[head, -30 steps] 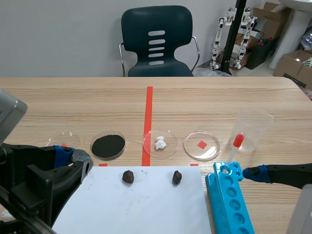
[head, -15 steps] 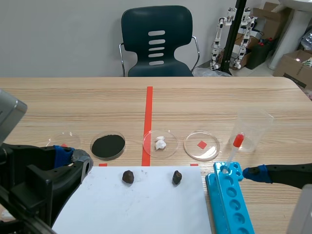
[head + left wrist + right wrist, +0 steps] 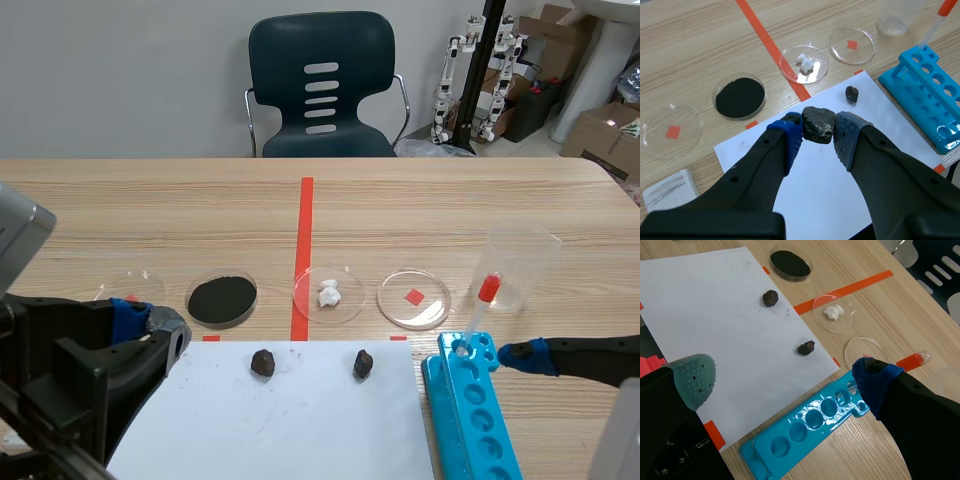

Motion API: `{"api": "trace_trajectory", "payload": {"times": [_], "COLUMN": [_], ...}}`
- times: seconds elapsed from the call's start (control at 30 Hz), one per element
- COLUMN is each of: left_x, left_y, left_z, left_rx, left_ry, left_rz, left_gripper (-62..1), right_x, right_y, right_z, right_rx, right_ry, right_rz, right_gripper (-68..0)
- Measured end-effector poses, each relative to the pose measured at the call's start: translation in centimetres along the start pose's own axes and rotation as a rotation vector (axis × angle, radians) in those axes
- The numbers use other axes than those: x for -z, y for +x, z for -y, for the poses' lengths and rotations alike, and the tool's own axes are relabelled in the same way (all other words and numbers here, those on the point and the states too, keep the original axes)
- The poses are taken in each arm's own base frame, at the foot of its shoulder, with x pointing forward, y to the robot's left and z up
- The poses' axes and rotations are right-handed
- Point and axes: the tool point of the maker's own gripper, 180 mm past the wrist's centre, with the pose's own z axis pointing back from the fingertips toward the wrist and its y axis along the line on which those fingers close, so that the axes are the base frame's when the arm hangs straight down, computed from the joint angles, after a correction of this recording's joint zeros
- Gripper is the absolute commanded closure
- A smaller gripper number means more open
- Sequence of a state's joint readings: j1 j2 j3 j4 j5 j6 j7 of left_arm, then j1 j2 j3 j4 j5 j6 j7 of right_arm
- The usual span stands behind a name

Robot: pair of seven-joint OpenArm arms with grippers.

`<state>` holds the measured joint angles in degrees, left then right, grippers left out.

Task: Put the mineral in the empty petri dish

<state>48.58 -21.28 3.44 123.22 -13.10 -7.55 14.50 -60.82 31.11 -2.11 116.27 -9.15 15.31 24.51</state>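
Observation:
Two dark mineral lumps lie on the white paper (image 3: 290, 420): the left mineral (image 3: 263, 362) and the right mineral (image 3: 363, 364). My left gripper (image 3: 140, 320) hovers at the paper's left, apart from both. In the left wrist view a third mineral (image 3: 818, 125) shows between the fingers of my left gripper (image 3: 818, 132), held above the table. An empty petri dish (image 3: 414, 298) over a red mark sits right of the tape line; another empty dish (image 3: 130, 288) is at far left. My right gripper (image 3: 525, 355) (image 3: 782, 377) is open beside the blue rack (image 3: 470, 410).
A dish of black powder (image 3: 222, 298) and a dish with white lumps (image 3: 328, 293) stand between the empty dishes. A red-bulbed pipette (image 3: 480, 305) leans in the rack, with a clear beaker (image 3: 520, 265) behind. A white block (image 3: 670, 190) lies left of the paper.

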Motion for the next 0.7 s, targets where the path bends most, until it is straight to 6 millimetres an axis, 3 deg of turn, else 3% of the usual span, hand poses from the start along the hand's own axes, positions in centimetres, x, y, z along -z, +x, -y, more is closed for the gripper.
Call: {"api": "trace_trajectory", "payload": {"times": [0.23, 0.37, 0.53, 0.7], "left_x": [0.5, 1.8, 4.1, 6.5], "left_y": [0.1, -1.7, -4.2, -5.4], "left_z": [-0.6, -2.3, -6.1, -10.4], "left_rx": [0.005, 0.000, -0.102, -0.231], "left_ry": [0.010, 0.044, 0.158, 0.296], "left_rz": [0.010, -0.040, -0.108, -0.125], "left_gripper": [-11.6, -11.6, -11.6, -11.6], "right_x": [0.0, 0.0, 0.0, 0.0], "right_y": [0.0, 0.0, 0.0, 0.0], "right_z": [0.0, 0.0, 0.0, 0.0], "right_rx": [0.000, 0.000, 0.000, 0.000], "right_ry": [0.000, 0.000, 0.000, 0.000], "right_rz": [0.000, 0.000, 0.000, 0.000], "right_gripper": [-56.9, -56.9, -56.9, -56.9]}}
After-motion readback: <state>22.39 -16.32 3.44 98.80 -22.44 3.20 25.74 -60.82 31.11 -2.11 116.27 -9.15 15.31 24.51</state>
